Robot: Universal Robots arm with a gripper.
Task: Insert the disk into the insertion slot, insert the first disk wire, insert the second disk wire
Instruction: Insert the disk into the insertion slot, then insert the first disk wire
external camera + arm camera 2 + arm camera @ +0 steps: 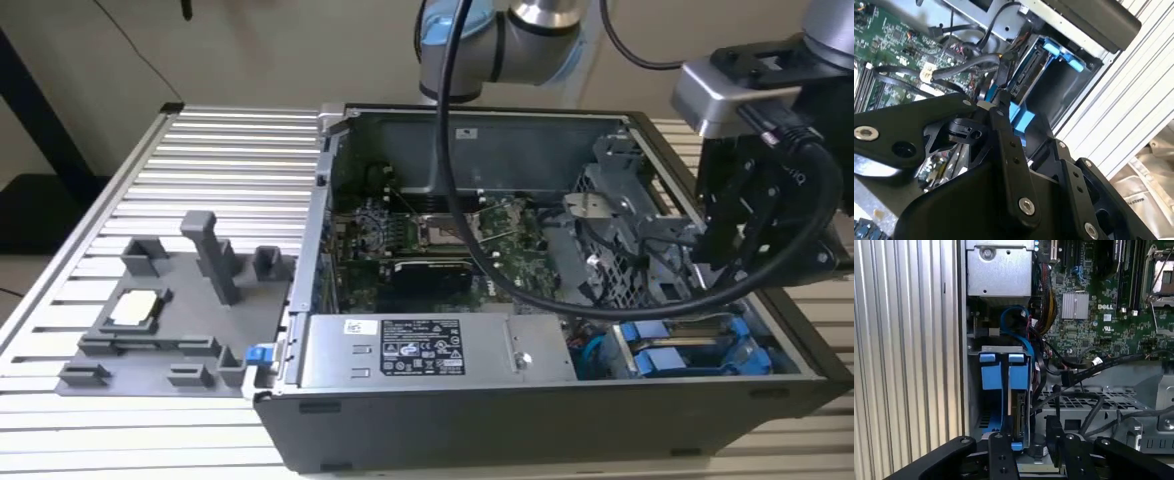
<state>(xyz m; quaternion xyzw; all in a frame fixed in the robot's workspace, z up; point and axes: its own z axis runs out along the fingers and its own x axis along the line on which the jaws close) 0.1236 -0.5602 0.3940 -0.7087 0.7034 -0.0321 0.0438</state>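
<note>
exterior view: open computer case (534, 420) on a ribbed metal table (200, 180). the disk (650, 336) lies in the insertion slot (607, 352) at the case's near corner on the exterior view's right, just beside the power supply (414, 350). its long axis runs along the near case wall, with the blue handle ends pointing toward the power supply. the gripper (727, 262) hangs over that corner, above the disk's end on the exterior view's right. thick black cables (601, 305) loop from the arm past it. room is tight: case wall on the near side, drive cage (627, 200) on the far side.

second wrist view: gripper (1029, 127) fingers spread, blue carrier edge showing through the gap. loose black wires (954, 70) bunch close by, over the motherboard (889, 35). cannot tell whether a finger touches them.

first wrist view: disk (1016, 385) stands on edge in the slot (1001, 348). a second blue carrier (990, 375) sits just beside it, toward the case wall. gripper (1026, 440) jaws apart, nothing pinched between them. the disk's end sits just beyond the gap. wires (1074, 375) crowd the side toward the cage.
</note>
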